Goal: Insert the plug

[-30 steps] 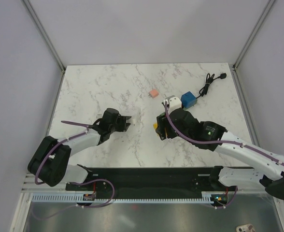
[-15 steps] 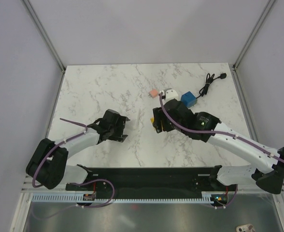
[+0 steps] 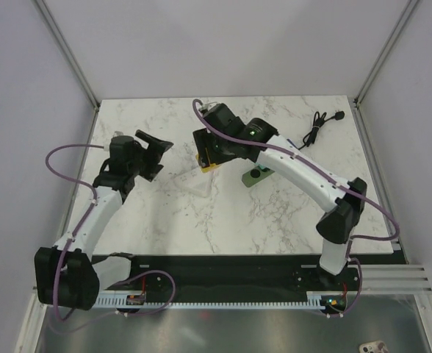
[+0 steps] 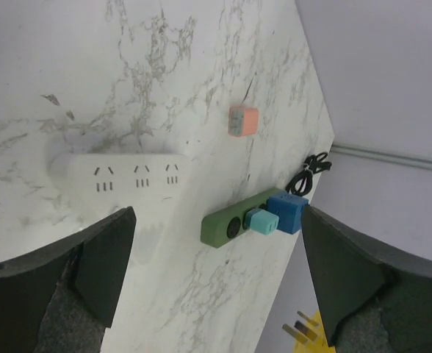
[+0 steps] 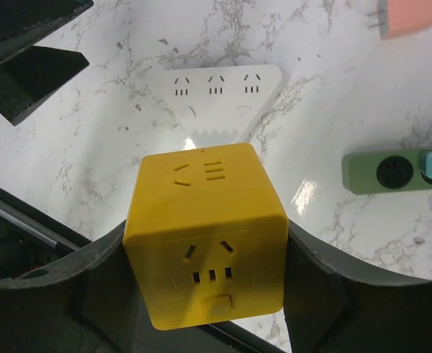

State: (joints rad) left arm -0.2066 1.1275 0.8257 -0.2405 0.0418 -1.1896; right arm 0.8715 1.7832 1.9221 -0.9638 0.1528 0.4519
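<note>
**Right wrist view.** The right gripper (image 5: 207, 276) was clenched on the yellow cube plug (image 5: 205, 235), with one finger against each side face. The white power strip (image 5: 220, 92) lay flat on the surface (image 5: 69, 169), directly above the cube in the frame. Its long axis ran left to right, with three socket groups in a row facing up. The green strip (image 5: 381, 173) lay at the right edge, well apart from the white one.

**Left wrist view.** The left gripper (image 4: 217, 217) was released, with its jaws spread wide and nothing between them. The white power strip lay left of centre, its long axis across the frame. The green strip sat to its lower right, carrying a blue cube (image 4: 288, 212). At the bottom right, the prongs (image 4: 297, 334) projected from the yellow body.

**Top external view.** The right gripper stood at frame centre with the plug. The white power strip showed faintly just to its lower left, and its heading could not be read here. The left gripper stood left of the strip, near it but apart.

**Assessment.** The right arm carried the plug and appeared the nearer of the two. The coming move was judged to be a short shift toward the lower left of the top frame, followed by a descent. The prongs would need to be squared to one socket group along the strip's long axis.
</note>
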